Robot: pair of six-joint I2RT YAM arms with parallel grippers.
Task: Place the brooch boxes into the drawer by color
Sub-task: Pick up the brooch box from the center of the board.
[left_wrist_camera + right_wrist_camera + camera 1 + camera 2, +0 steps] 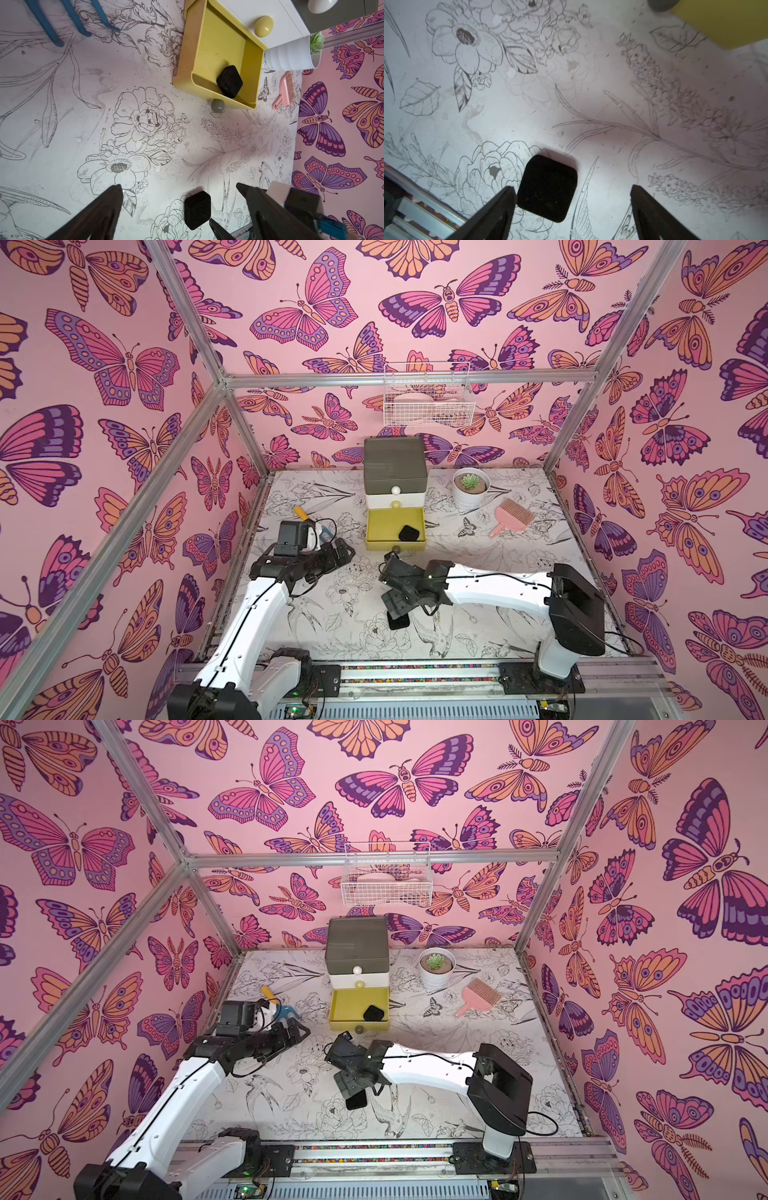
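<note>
On the table before the open yellow drawer [376, 526] — pick-up of a loose black box [548, 189] is judged in hand.
The right gripper [572, 187] is spread wide above it, nothing gripped; the left gripper [178, 185] is likewise open and empty. A second black box [409, 533] is lodged in the drawer. The loose black box is seen flat and square, so no long axis, edges skewed to the fingers — centring and descent are called for.

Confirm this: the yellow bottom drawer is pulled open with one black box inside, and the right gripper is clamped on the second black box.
Wrong on the grip. In the right wrist view the right gripper stands open and the second black box lies loose on the table. The yellow bottom drawer is indeed pulled open with one black box inside.
</note>
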